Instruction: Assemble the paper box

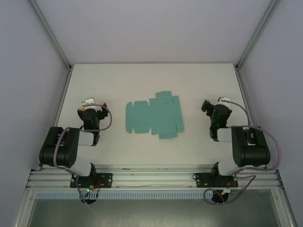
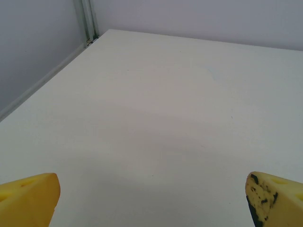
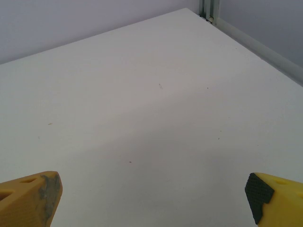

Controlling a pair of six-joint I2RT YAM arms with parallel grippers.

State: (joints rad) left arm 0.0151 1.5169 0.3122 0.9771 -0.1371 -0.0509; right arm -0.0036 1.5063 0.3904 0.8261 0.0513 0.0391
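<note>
- The paper box (image 1: pixel 154 118) lay flat and unfolded mid-worktop (image 1: pixel 142 80); I judged every fold was left to do.
- Left gripper (image 2: pixel 151 196) and right gripper (image 3: pixel 154 196) stood wide open, empty.

The paper box (image 1: pixel 154 117) is seen from above as a teal-green die-cut sheet of thin card, spread out flat and unfolded on the white table (image 1: pixel 113 80), about at its middle. A broad panel with rounded corners is formed at its left end, while smaller rectangular flaps are set out toward the far and near sides along its right part. All its panels are laid level against the table top.
</note>
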